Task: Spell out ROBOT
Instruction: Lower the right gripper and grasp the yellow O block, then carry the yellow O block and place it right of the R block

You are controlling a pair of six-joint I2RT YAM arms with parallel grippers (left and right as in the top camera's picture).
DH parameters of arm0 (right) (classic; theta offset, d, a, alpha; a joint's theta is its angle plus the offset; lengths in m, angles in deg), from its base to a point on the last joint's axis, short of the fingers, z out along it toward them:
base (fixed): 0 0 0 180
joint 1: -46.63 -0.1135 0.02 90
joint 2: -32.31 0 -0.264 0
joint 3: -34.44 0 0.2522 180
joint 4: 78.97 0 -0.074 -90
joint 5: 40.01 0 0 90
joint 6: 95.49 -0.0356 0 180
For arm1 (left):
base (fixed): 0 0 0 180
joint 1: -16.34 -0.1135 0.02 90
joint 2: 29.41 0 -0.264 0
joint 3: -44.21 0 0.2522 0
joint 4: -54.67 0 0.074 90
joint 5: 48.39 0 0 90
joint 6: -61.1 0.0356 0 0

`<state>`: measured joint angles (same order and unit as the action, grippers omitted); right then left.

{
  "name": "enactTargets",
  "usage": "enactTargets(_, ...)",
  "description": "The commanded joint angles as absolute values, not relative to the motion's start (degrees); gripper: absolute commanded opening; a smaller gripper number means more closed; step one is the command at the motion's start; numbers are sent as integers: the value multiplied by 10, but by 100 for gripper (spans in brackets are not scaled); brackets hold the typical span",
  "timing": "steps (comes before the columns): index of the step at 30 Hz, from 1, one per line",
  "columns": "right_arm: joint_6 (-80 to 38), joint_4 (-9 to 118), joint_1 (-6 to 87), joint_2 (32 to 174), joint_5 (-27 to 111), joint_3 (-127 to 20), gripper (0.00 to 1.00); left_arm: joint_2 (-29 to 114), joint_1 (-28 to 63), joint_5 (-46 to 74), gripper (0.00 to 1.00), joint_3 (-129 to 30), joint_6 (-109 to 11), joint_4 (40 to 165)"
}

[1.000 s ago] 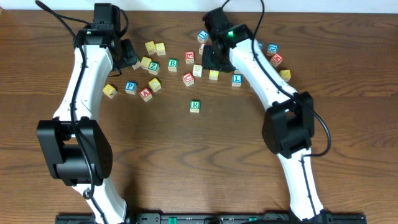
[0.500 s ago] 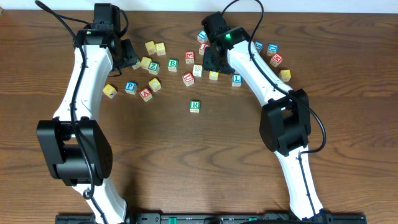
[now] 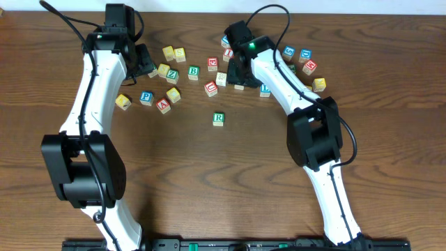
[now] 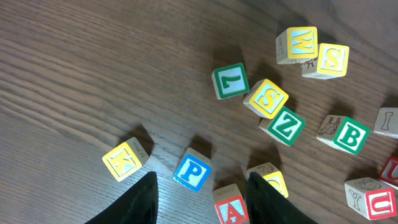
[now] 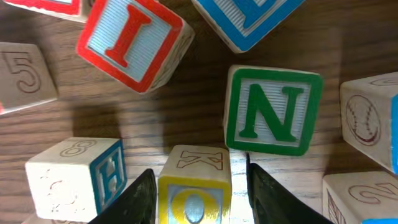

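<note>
Right claw point(image 5: 198, 179) closer — O cube point(image 5: 194, 200) between.

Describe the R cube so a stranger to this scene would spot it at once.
On the wooden table, letter cubes lie scattered along the far side. The R cube, green letter on white, sits mid-table, nearer the front edge. It stands apart from the rest, touching nothing.

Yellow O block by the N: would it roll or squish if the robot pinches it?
Probably no squish: the yellow O block looks like hard wood. It likely won't roll, being a cube sitting flat on the table. Its flat sides should suit the fingers, though smooth wood might slip a little.
</note>
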<state>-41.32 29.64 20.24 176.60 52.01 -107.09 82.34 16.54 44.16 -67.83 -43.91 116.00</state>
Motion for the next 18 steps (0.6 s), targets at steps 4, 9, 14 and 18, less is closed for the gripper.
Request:
enactTargets(4,-418,299,199,1777,529,-1074,31,818,165,449,45,-680,-442,1162)
enactTargets(9,-416,299,198,1777,531,-1075,26,818,165,449,45,-680,-442,1161)
enactTargets(14,-409,284,199,1764,520,-1076,25,818,165,449,46,-680,-442,1160)
enactTargets(18,-381,254,197,1745,495,-1077,25,818,165,449,46,-680,-442,1159)
